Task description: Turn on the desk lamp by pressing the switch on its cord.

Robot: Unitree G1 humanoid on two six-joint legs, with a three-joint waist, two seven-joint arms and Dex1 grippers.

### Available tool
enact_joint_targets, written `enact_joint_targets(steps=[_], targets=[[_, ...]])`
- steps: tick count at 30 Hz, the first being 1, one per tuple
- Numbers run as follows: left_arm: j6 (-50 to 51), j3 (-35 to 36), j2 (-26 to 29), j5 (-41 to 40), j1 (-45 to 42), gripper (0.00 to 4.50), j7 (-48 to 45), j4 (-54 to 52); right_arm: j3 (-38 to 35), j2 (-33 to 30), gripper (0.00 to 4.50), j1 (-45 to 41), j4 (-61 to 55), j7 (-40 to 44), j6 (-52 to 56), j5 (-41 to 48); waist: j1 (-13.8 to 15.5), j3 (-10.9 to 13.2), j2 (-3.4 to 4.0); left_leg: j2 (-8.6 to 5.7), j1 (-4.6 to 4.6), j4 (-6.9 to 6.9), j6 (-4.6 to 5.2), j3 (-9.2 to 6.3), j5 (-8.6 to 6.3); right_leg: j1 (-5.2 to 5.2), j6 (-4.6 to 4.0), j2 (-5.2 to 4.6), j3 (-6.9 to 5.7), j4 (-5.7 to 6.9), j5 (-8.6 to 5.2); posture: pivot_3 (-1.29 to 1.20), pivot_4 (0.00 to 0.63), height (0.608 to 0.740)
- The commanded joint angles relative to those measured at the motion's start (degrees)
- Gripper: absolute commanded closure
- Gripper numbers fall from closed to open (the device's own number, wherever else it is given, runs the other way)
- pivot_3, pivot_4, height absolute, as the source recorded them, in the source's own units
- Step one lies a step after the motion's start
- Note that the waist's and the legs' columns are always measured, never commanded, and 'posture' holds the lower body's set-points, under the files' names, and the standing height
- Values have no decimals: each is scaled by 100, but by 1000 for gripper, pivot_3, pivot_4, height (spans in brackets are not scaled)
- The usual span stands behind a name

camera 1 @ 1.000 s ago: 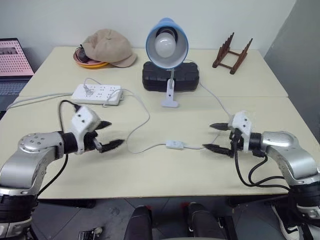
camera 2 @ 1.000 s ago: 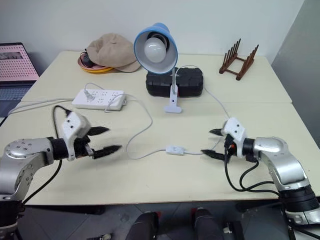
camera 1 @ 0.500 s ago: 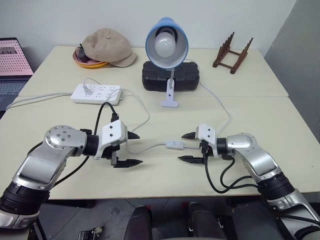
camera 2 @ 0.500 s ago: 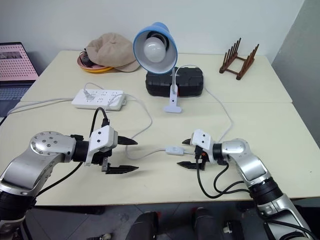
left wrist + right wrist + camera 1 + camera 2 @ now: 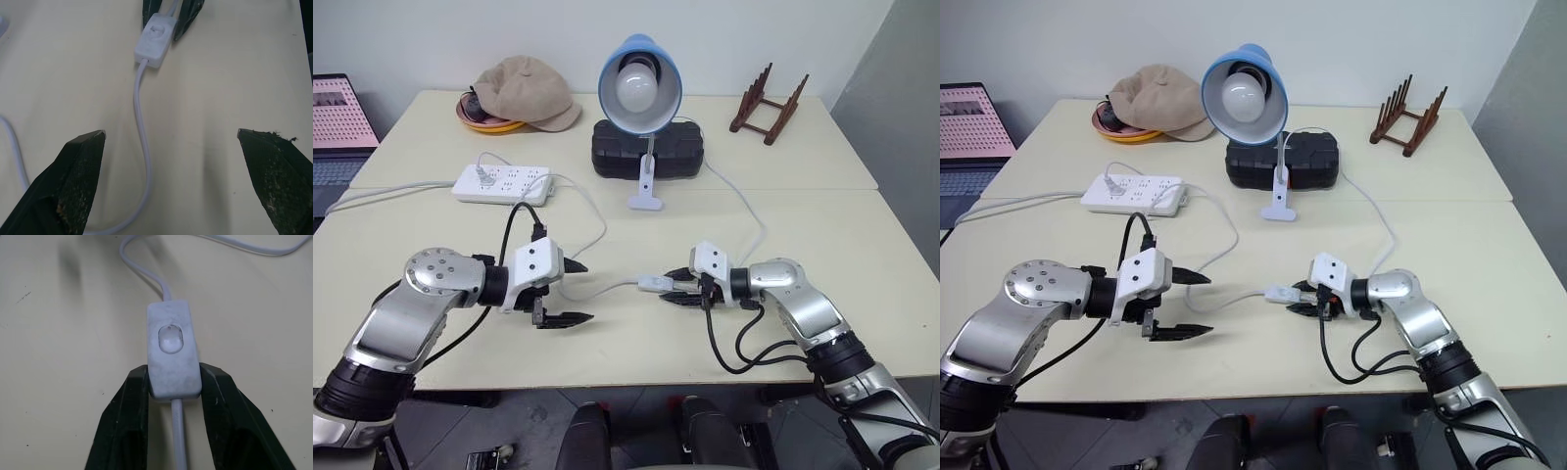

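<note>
Now the right gripper (image 5: pixel 677 290) sits low on the table (image 5: pixel 803 215) with its two black fingers (image 5: pixel 124 421) pinched against the sides of the switch (image 5: pixel 172 355), one at each flank of the end nearer the wrist, so the little housing is pinned and should not skid when pushed. The oval button on top stays uncovered, which looks like the point of holding it by the sides. Across from it, the left gripper (image 5: pixel 570 292) hangs just above the tabletop with its jaws spread wide and nothing between them, aimed along the cord (image 5: pixel 142 147) at the switch but well apart from it; my read is that it is the pressing hand, lined up and waiting. The switch lies mid-table at the front, between the two grippers. The desk lamp (image 5: pixel 640 88) stands behind, by a black case (image 5: pixel 685 147), its bulb showing no glow.

Counting: one lamp, one switch, several thin cords, two grippers. Beyond those, one power strip (image 5: pixel 504 183), one beige cap (image 5: pixel 524 90) over an orange dish (image 5: pixel 489 125), one wooden rack (image 5: pixel 767 105), one laptop (image 5: pixel 340 132) at the left edge.
</note>
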Motion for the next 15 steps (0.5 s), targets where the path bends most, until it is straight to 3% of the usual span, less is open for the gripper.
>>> enact_joint_targets(steps=[1, 3, 6, 10, 15], targets=[[-6, 225, -17, -50, 12, 0, 124, -205, -45, 7, 3438, -148, -3, 93, -177, -38, 0, 0, 0, 0, 0, 0, 0, 0, 0, 0, 0, 0, 0, 0, 0, 0, 150, 740], [132, 285, -60, -160, 47, 0, 196, -243, -93, 26, 3438, -190, -38, 92, -135, 6, 1, 0, 0, 0, 0, 1, 0, 0, 0, 0, 0, 0, 0, 1, 0, 0, 150, 740], [1682, 779, -444, -1341, 29, 0, 653, -431, -292, 194, 3438, -337, -202, -237, 147, 106, -4, 0, 0, 0, 0, 2, 0, 0, 0, 0, 1, 0, 0, 5, 0, 0, 150, 740], [3767, 1761, -1456, -3458, -43, 0, 2065, -653, -644, 529, 3438, -564, -522, -798, 401, 254, -14, 0, 0, 0, 0, 6, 0, -9, 0, -1, 2, 1, -4, 21, 0, 0, 150, 740], [4629, 2335, -2682, -5258, 316, 0, 3993, -738, -737, 619, 3438, -541, -892, -1046, 405, 207, -4, -2, -4, -3, 8, 13, 0, -17, 0, 0, 6, -2, -6, 50, -4, 0, 150, 740]])
